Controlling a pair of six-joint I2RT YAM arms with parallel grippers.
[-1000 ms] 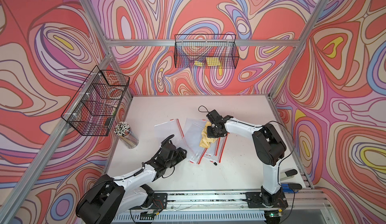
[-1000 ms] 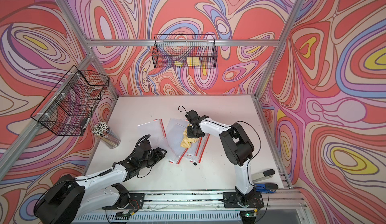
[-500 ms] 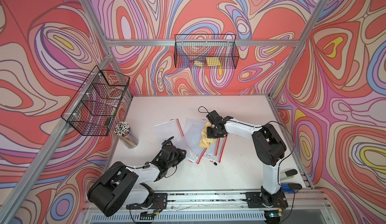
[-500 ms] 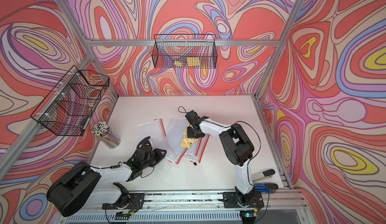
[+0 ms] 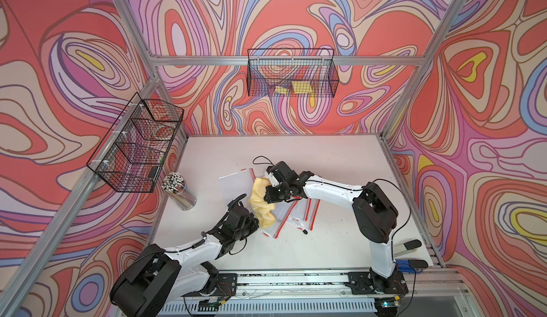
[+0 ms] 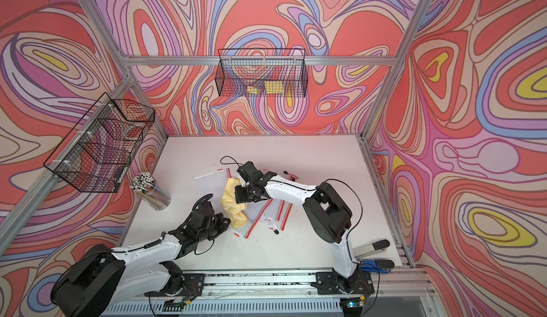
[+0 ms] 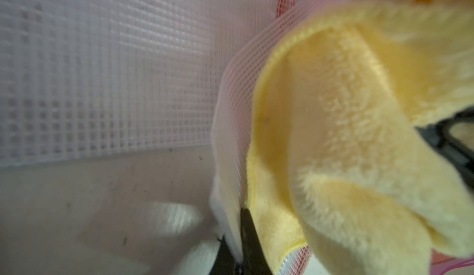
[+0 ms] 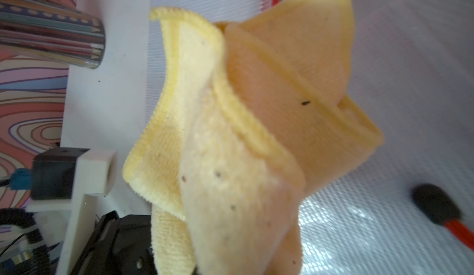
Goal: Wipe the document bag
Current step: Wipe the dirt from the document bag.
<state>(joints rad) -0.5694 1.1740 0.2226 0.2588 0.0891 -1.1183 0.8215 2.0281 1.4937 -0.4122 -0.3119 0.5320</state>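
Wire basket point(image 5: 325, 75) beyond both grippers holds 2 yellow blocks point(image 5: 301, 87); a clear cup point(image 5: 185, 198) holds pencils point(image 5: 172, 180). The document bag point(image 5: 283, 215) lies between the grippers, long axis slanting away from the left gripper point(image 5: 257, 223). That gripper, spread 1 second ago, now pinches the bag's corner. Right gripper point(image 5: 268, 194), clamped on a yellow cloth point(image 5: 262, 210), has dragged it closer.

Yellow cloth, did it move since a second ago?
Yes. The yellow cloth, gripped by the right tool, slid over the document bag toward the pencil cup, which stayed put.
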